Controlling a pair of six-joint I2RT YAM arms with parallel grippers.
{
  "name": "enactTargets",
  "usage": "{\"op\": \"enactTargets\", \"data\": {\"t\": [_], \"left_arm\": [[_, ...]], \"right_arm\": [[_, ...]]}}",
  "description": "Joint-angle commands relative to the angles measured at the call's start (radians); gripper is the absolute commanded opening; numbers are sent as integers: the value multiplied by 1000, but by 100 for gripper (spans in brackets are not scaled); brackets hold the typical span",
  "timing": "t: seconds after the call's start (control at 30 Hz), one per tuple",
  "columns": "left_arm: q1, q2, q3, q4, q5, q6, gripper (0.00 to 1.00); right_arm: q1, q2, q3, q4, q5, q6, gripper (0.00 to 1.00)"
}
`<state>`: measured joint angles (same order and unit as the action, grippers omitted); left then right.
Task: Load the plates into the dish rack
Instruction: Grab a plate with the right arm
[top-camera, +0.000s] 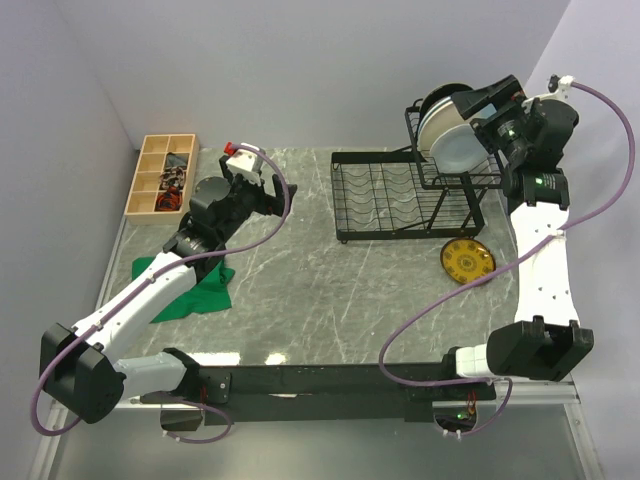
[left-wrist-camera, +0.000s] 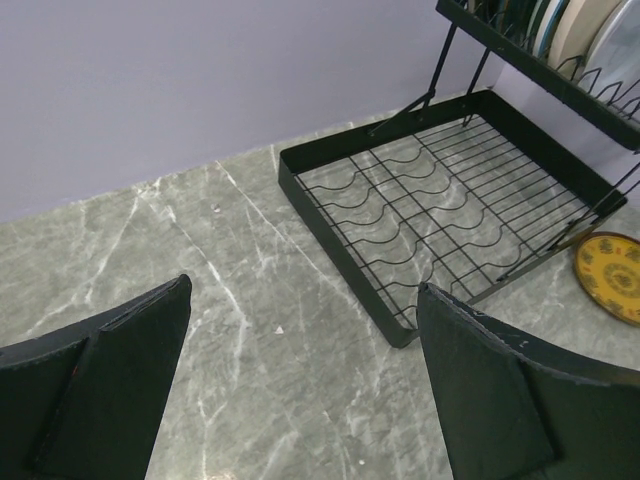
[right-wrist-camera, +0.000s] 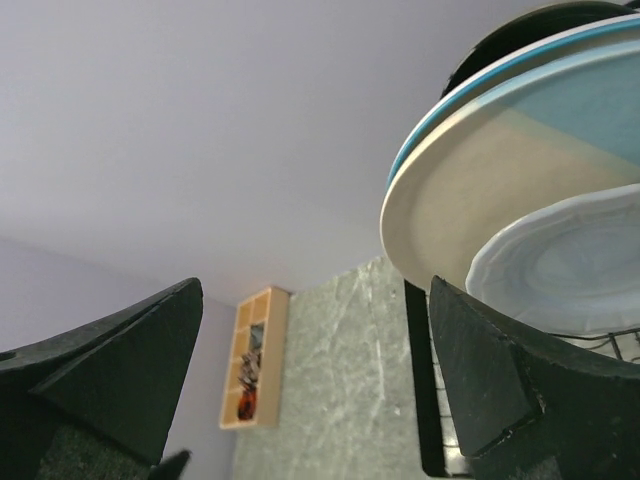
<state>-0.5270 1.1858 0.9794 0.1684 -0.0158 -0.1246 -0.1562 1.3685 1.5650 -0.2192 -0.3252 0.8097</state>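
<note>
The black wire dish rack (top-camera: 395, 195) stands at the far right of the table. Its raised upper basket (top-camera: 450, 150) holds several upright plates: a black one (right-wrist-camera: 540, 15), a cream-and-blue one (right-wrist-camera: 500, 170) and a pale white one (right-wrist-camera: 570, 265) in front. The slotted lower tray (left-wrist-camera: 440, 210) is bare. A yellow patterned plate (top-camera: 467, 261) lies flat on the table beside the rack's near right corner, and also shows in the left wrist view (left-wrist-camera: 612, 275). My right gripper (top-camera: 478, 112) is open and empty, right beside the plates in the basket. My left gripper (top-camera: 262, 185) is open and empty, left of the rack.
A wooden compartment box (top-camera: 160, 175) with small items sits at the far left against the wall. A green cloth (top-camera: 195, 285) lies under my left arm. The walls stand close behind and beside the rack.
</note>
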Motion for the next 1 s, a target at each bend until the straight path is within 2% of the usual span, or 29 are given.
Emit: {"op": "enactTargets", "data": {"t": [0.0,0.07,0.17,0.2,0.37,0.57,0.83,0.97], "left_arm": [[7,-23,13,34,49,-75,100],[12,-25,7,42,75,-111,99],[21,-17,-1,45,123,-207,99],[21,-14,-2,45,144,-245,99],[30,29,4,37,292,-349,99],[38,78,16,20,402,-460,99],[38,98,-8,-3,496,-566,99],[39,61,-51,6,490,-606,99]], "right_arm": [[-6,-55,18,-22,-109,-174,100],[-6,-83,0,-34,-174,-234,100],[-6,-130,-32,-64,-295,-412,100],[-6,-144,-52,-80,-325,-519,100],[-6,-223,-94,-264,-409,-774,100],[-6,-305,-148,-483,-390,-1094,100],[-6,-339,-201,-731,-276,-1337,100],[-3,-350,-247,-799,-226,-1412,100]]}}
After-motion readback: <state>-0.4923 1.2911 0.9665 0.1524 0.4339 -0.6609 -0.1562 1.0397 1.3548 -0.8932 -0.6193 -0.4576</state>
